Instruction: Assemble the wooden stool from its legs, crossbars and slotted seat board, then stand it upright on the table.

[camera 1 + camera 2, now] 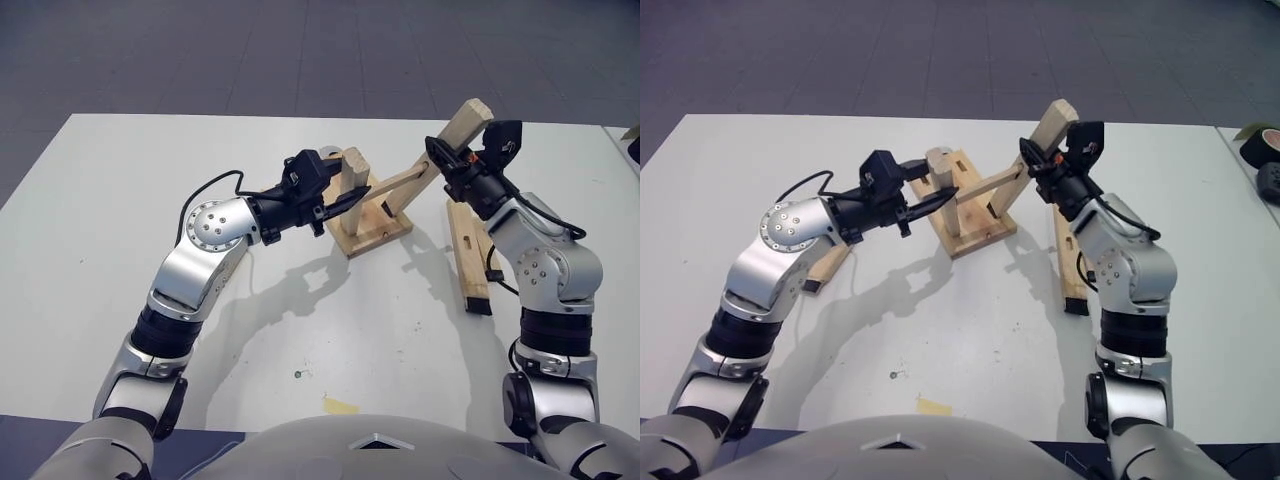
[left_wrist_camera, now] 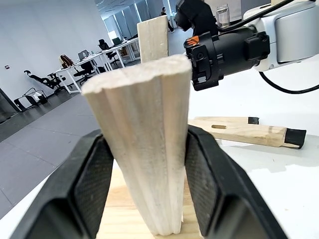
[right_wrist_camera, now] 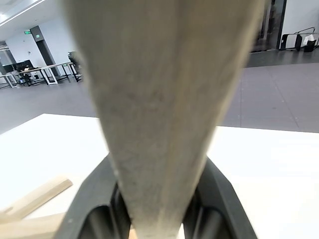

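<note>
The slotted seat board lies flat on the white table. One wooden leg stands upright in it, and my left gripper is shut on that leg, black fingers pressed to both sides. A crossbar runs from this leg to a second, tilted leg raised above the table. My right gripper is shut on the tilted leg. A third leg with a black tip lies flat under my right arm.
Another wooden piece lies on the table beneath my left forearm. A black roll sits at the far right table edge. Open table surface stretches in front of the seat board and to the far left.
</note>
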`<state>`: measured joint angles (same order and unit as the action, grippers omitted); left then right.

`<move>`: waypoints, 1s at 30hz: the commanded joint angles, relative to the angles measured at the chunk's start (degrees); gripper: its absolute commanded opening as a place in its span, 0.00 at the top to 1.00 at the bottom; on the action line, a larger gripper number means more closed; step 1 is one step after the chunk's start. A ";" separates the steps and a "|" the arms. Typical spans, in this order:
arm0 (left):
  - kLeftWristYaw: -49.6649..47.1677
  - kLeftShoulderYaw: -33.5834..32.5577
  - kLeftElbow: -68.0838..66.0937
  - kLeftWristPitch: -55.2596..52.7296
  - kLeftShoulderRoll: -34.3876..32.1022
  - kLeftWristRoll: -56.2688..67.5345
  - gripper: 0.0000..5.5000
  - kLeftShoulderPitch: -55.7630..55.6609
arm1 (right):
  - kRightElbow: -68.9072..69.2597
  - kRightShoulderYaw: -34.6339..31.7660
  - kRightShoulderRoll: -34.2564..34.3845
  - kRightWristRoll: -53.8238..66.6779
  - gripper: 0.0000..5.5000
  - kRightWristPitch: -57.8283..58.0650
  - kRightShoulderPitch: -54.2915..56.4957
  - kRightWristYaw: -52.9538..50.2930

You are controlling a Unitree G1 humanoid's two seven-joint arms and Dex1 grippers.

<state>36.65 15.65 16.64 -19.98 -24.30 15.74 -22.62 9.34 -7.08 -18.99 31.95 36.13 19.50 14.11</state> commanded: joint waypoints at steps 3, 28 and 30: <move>-1.82 -8.79 -0.24 -5.69 -0.48 3.81 0.63 -3.84 | -4.30 3.99 5.07 -3.59 0.81 -0.22 -3.37 -1.46; -1.08 -17.98 -2.85 -9.11 0.31 11.37 0.02 -9.11 | 1.94 -3.18 8.07 -1.07 0.45 -6.14 1.11 -1.16; -1.03 -18.08 -2.90 -9.08 0.14 11.36 0.02 -9.08 | 2.49 -3.51 8.24 -0.79 0.40 -5.93 0.90 -1.45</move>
<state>35.47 -2.29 14.12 -28.88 -23.68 27.12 -30.45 10.54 -9.91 -11.02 30.61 29.90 19.89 13.16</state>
